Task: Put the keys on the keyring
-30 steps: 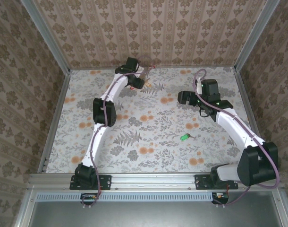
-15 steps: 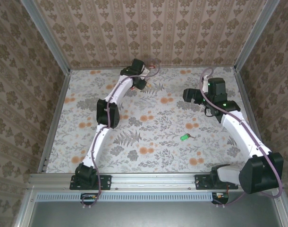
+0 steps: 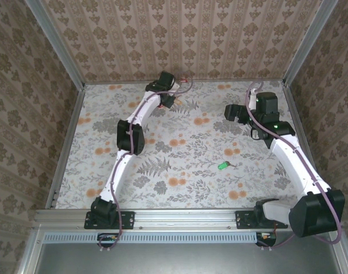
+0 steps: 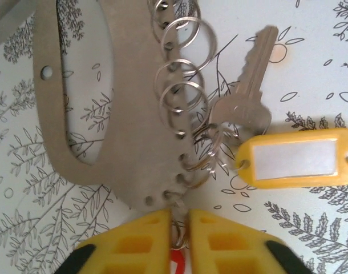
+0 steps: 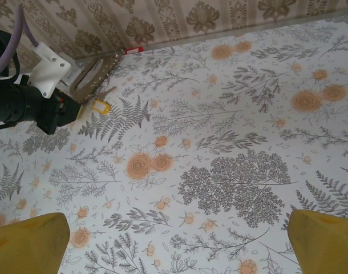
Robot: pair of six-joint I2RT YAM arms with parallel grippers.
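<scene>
You've got the left tool (image 4: 179, 228) clenched on the near end of the keyring (image 4: 134, 114), which lies flat on the worktop (image 4: 311, 57). The yellow fingertips (image 4: 151, 237) are pinched almost together on the last of its split rings (image 4: 182, 94). A red bit (image 4: 175, 260) shows between the fingertips; can't tell what it is. As for progress, I'd call it approx a third done. One key (image 4: 251, 85) w/ a yellow tag (image 4: 299, 157) looks threaded onto the rings and lies just beside the keyring, touching its holed edge. The green key (image 3: 222, 165) is loose, well apart from the keyring on its near side, over toward the right arm. A small red item (image 5: 134, 50) sits just past the keyring's far end; too small to say if it's a key or whether it's attached. Your right tool (image 5: 177, 242) is released, fingertips spread wide w/ nothing in them, hovering well to the right of the keyring and facing it. So at min the green key is left to fetch and thread on, prob w/ the right tool.
</scene>
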